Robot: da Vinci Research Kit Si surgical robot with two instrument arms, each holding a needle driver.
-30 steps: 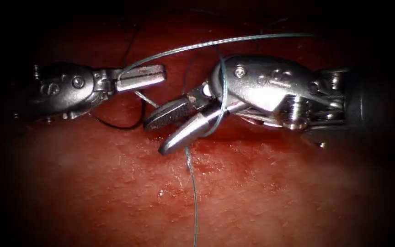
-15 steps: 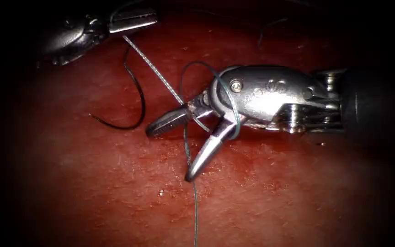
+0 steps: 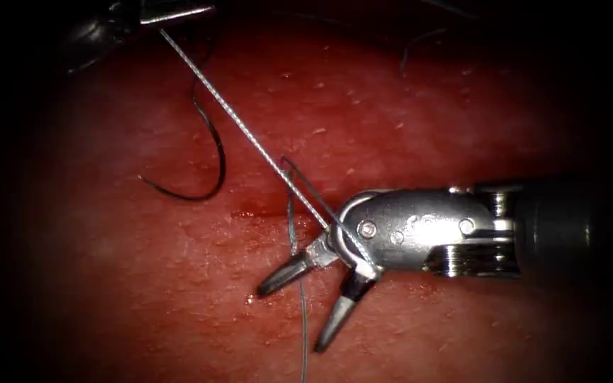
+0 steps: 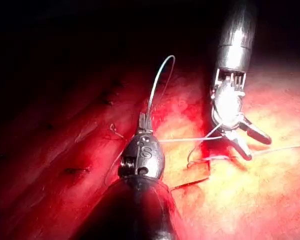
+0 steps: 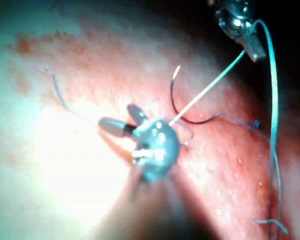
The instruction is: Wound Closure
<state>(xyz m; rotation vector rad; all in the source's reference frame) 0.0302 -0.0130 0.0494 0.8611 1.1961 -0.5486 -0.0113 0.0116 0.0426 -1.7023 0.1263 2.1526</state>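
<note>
Thread (image 3: 250, 138) runs taut from the left tool (image 3: 172, 13), far upper left, jaws clamped on it, down to the right tool (image 3: 306, 312), where it loops round the wrist; looks held tight to form a knot. Right tool's jaws are spread, holding nothing. Curved needle (image 3: 211, 152) lies loose on the tissue (image 3: 143, 284) left of the stitch site, gripped by neither tool. Cut edges hard to make out; left tool is half in shadow.
</note>
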